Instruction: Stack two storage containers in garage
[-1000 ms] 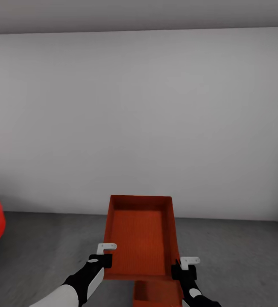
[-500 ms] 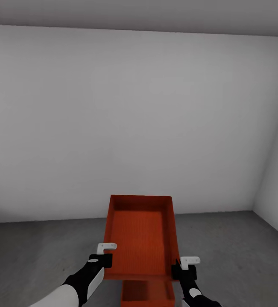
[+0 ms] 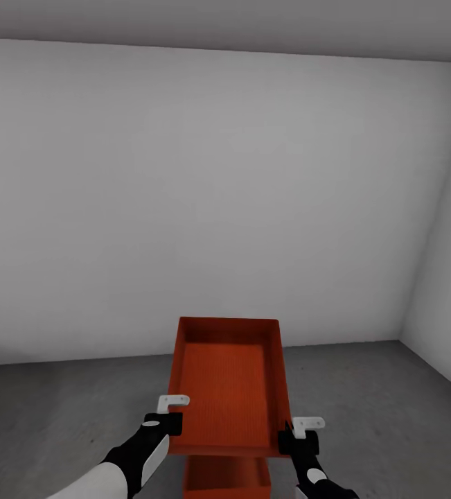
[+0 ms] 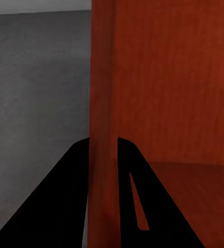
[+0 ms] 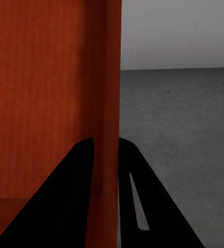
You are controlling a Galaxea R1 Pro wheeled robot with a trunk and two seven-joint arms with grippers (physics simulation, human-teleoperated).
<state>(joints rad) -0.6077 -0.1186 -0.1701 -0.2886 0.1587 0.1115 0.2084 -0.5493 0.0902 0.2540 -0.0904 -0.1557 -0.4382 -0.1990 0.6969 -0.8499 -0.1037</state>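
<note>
Orange-red container [image 3: 226, 388] clamped by left end effector [image 3: 172, 414] and right end effector [image 3: 299, 433] — second container [image 3: 226, 477] beneath, white wall [image 3: 218, 201] ahead

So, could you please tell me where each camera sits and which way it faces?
Head view: on the head, looking forward and down at the white wall, held container, lower container; both forearms show.
Left wrist view: by the left pincer, along its fingers astride a container wall.
Right wrist view: by the right pincer, likewise.
Shared: the held container and grey floor.
</note>
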